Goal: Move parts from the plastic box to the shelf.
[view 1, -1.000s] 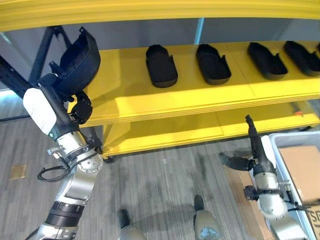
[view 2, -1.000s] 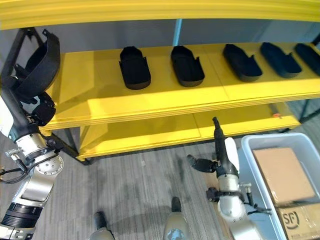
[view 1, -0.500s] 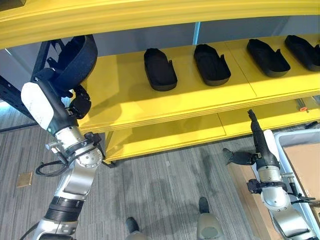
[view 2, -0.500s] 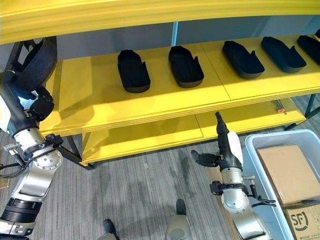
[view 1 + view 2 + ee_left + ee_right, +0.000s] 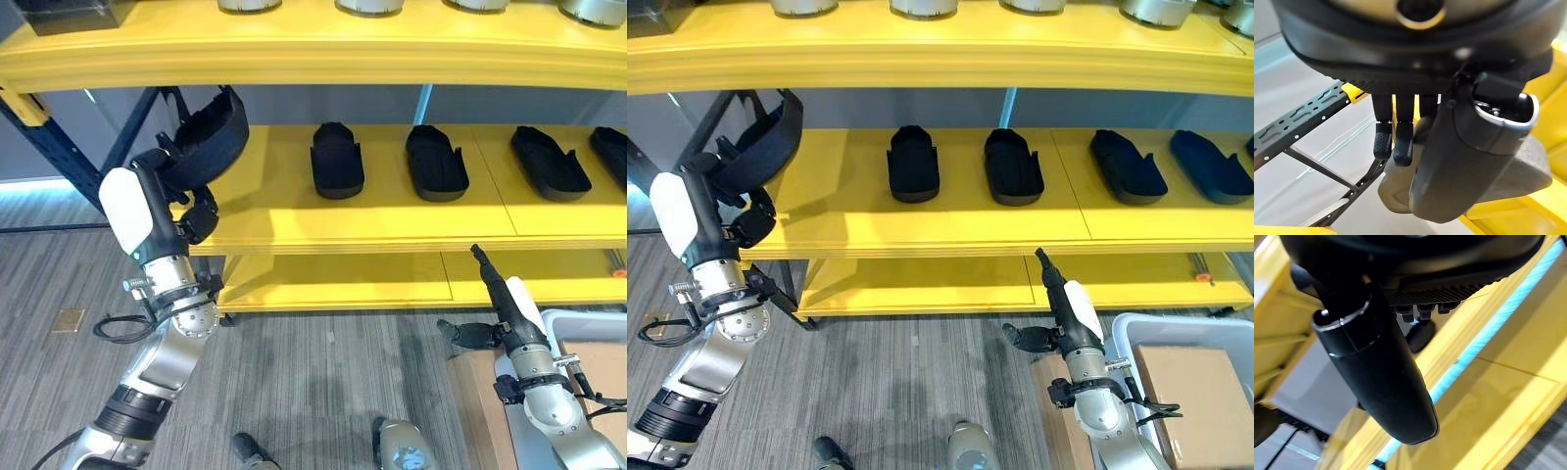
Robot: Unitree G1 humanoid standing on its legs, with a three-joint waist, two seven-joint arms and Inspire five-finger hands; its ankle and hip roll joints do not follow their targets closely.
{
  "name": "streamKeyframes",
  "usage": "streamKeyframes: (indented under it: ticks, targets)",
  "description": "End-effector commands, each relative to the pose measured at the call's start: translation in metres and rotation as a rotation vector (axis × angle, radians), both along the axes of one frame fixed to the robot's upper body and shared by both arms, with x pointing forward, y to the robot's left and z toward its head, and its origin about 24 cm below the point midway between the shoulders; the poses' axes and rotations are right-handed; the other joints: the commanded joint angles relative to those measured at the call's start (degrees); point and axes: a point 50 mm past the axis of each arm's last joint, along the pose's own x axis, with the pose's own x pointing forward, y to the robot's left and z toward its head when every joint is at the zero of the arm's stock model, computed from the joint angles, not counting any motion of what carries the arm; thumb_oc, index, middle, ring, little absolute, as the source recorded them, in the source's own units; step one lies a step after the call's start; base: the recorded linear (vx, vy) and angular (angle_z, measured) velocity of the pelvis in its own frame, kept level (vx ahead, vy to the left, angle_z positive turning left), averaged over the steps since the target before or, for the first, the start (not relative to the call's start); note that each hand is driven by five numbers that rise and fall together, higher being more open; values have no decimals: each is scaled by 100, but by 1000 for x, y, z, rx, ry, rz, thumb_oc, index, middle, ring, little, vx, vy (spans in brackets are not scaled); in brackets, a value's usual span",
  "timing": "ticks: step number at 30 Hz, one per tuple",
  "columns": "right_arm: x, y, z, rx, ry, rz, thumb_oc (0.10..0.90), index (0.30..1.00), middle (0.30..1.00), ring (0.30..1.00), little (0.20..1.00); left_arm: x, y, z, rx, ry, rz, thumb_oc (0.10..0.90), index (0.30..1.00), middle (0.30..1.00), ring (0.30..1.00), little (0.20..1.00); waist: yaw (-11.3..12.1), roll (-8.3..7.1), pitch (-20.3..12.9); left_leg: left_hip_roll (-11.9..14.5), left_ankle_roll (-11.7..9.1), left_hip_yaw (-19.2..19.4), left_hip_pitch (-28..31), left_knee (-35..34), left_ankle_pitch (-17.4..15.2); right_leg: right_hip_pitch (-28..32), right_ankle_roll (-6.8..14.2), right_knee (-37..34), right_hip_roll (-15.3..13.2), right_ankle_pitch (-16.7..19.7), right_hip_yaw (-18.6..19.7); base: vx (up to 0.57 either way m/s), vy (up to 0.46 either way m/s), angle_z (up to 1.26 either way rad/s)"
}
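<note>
Left hand (image 5: 191, 211) raised at left end of the yellow shelf (image 5: 392, 211), fingers (image 5: 1393, 142) and thumb curled round a black part (image 5: 211, 137). Part: matte black moulded shell, shoe-shaped, hollow, one rounded end and one open end with raised side walls; held tilted, hollow side facing up and left, away from the shelf, above the shelf's left edge and not resting on the board (contact with the shelf cannot be told). In left wrist view, part's dull grey-black body (image 5: 1464, 161) sits against the palm, fingertips pressed on it.

Five more of the same black parts lying on the middle board, in a row, hollow side up, apart from each other: (image 5: 337, 160), (image 5: 436, 163), (image 5: 551, 163), (image 5: 609, 149).

Right hand (image 5: 495, 313) low, in front of the lower shelf board, fingers straight and pointing forward, thumb stuck out sideways, holding nothing.

Grey plastic box (image 5: 1132, 333) on the floor at lower right, just beside the right arm, with a brown cardboard carton (image 5: 1195, 392) inside. Round silver items (image 5: 911, 6) on the top board.
</note>
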Motion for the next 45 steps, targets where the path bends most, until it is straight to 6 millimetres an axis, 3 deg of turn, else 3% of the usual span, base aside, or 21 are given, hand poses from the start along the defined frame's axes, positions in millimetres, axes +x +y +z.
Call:
streamKeyframes:
  ticks: [1,2,6,14,20,21,37,39,43,45]
  targets:
    - [8,18,43,59,-264,96,900,1000,1000,1000,1000,-13,13,57,116,-289,-2,400,300,300,300,300,35,-92,-278,-152,-283,-651,-164,-275,-413,516,214,-592,95,-54,-114,284,252,-68]
    - [8,19,45,50,-264,112,900,1000,1000,1000,1000,-13,18,54,129,-276,5,400,300,300,300,300,13,-97,-347,-220,-231,-572,-30,-329,-654,529,227,-610,32,-27,-125,177,158,-74]
    - [9,18,43,54,-242,115,900,1000,1000,1000,1000,-8,16,53,125,-267,-1,400,300,300,300,300,-14,-92,-418,-392,-163,-488,93,-275,-937,534,293,-618,-44,-14,-120,132,103,-40]
    - [12,23,41,206,-215,117,900,1000,1000,1000,1000,-4,1,54,150,-268,-50,400,300,300,300,300,78,-198,-414,-789,-37,-465,303,-336,-1171,655,461,-1086,-164,284,-132,74,28,-3]
    - [11,21,35,269,-186,91,900,1000,1000,1000,1000,-1,1,54,157,-259,-46,400,300,300,300,300,64,-217,-438,-817,-19,-399,326,-348,-1196,700,472,-1216,-189,352,-152,13,-25,-6]
    - [37,33,6,492,25,201,900,1000,1000,1000,1000,7,38,32,378,-70,76,400,300,300,300,300,244,-110,-778,-1428,265,-385,1169,-589,-1707,839,628,-1756,-369,910,-536,60,-49,-11]
    - [37,32,6,490,65,225,900,1000,1000,1000,1000,-8,45,21,363,-24,62,400,300,300,300,300,313,-160,-669,-1275,259,-331,913,-60,-1853,863,405,-1468,-228,628,-635,63,-39,-1]
    - [41,34,11,484,39,229,900,1000,1000,1000,1000,-6,41,25,370,-41,56,400,300,300,300,300,340,-159,-518,-1225,244,-405,655,226,-1897,649,352,-1162,-197,502,-604,-105,-73,-3]
    - [58,45,27,459,-43,251,900,1000,1000,1000,1000,8,31,51,368,-142,47,400,300,300,300,300,371,-89,-60,-1066,190,-526,-100,765,-1952,-139,231,-475,-141,235,-480,-224,-83,-2]
    - [59,46,26,471,-45,247,900,1000,1000,1000,1000,10,30,52,366,-144,44,400,300,300,300,300,362,-77,-2,-1048,196,-546,-156,826,-1966,-207,209,-380,-124,186,-441,-57,-108,2]
